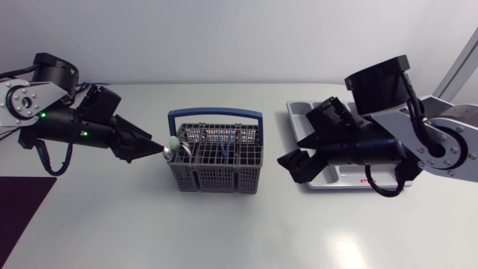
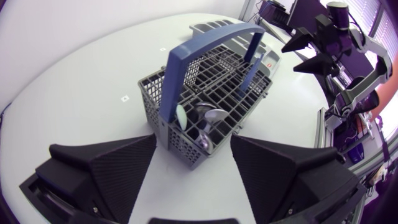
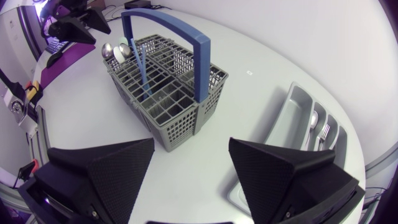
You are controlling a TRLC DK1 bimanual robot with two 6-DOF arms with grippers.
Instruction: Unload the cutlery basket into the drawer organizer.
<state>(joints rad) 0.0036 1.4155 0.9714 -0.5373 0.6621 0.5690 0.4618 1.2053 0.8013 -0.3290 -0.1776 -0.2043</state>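
Left claw: hanging spread, just left of the basket.
Right claw: hanging spread, by the tray's left edge.

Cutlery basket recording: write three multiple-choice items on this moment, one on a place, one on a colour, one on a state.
1. Where in the cutlery basket do the spoons stand? A, the end nearest the left gripper; B, the middle; C, the far end.
2. What colour is the handle? A, red; B, blue; C, yellow.
3. The left gripper is: A, shut on a spoon; B, open; C, shut empty.
1 A: the bowls rise at that end. 2 B: blue in all views. 3 B: its fingers stand wide apart.
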